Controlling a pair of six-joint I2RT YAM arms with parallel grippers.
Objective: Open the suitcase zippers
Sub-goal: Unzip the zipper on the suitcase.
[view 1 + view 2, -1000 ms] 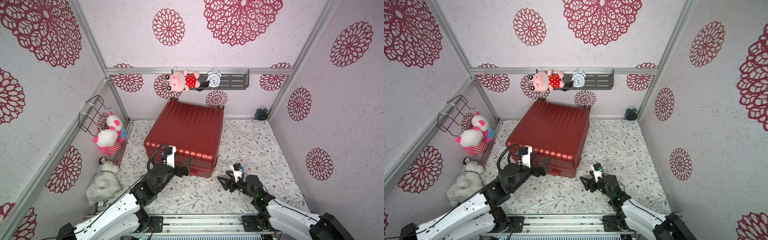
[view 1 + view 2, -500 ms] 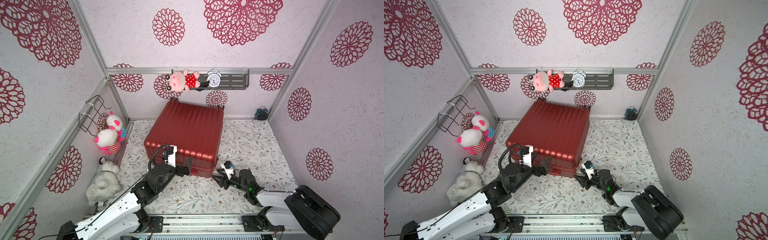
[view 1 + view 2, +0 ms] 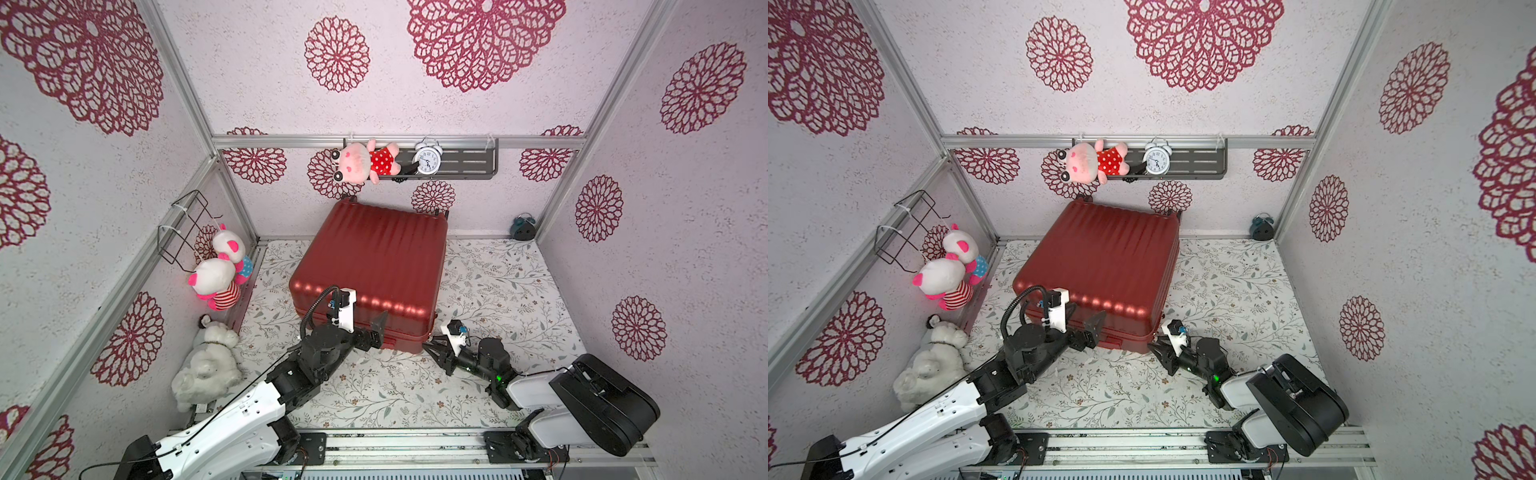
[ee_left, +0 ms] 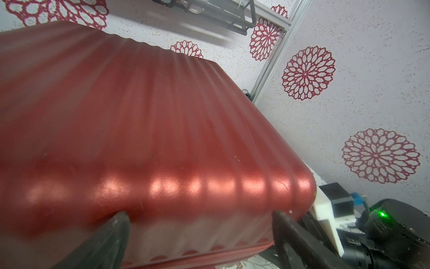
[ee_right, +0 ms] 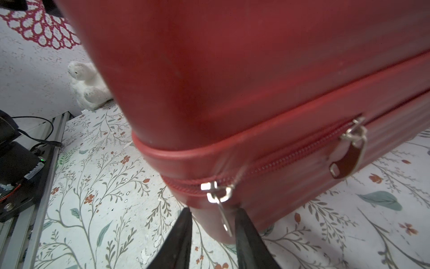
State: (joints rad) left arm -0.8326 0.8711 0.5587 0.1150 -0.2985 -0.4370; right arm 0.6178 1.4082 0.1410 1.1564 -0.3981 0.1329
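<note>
Lying flat on the flower-patterned table [image 3: 503, 286], the suitcase [image 3: 374, 257] is resting with its ribbed red shell facing up. Its far side is sitting at the table's back edge, nearer the left edge than the right. Its near side is reaching roughly the middle of the table, as both top views are showing.

The zippers [image 5: 279, 160] are running along the seam low on the suitcase's side. In the right wrist view two silver sliders are sitting on this track. One slider [image 5: 215, 189] is at the near right corner. The other [image 5: 354, 134] is further along the side and is carrying a red-brown tab [image 5: 346, 160].

The left fingers [image 4: 111, 233] are standing wide apart at the suitcase's near side, flanking a stretch of the rounded upper shell and gripping nothing. Whether they are touching the shell cannot be told.

The right fingers [image 5: 181, 233] are hovering low at the near right corner with a narrow gap between them. The corner slider's thin metal pull [image 5: 224, 221] is hanging in that gap, not clamped.
</note>
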